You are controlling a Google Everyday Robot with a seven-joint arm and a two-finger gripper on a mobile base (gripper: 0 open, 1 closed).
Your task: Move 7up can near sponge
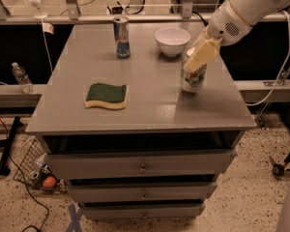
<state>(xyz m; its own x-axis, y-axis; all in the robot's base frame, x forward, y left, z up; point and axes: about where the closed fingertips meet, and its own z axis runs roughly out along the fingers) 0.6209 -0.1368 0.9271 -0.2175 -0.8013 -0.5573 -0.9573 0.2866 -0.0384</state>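
The 7up can (193,78), silvery-white with green lettering, is at the right side of the grey table (150,105). My gripper (201,56) comes down from the upper right and is shut around the can's upper part. One pale finger (203,53) lies across the can's front. The can looks upright, at or just above the tabletop. The sponge (107,95), dark green over yellow, lies flat on the left front of the table, about two can-heights left of the can.
A slim blue-and-silver can (121,37) stands at the back centre-left. A white bowl (172,41) sits at the back, just behind the 7up can. The table's right edge is close to the can. Drawers are below the table, and a water bottle (21,77) stands on the left ledge.
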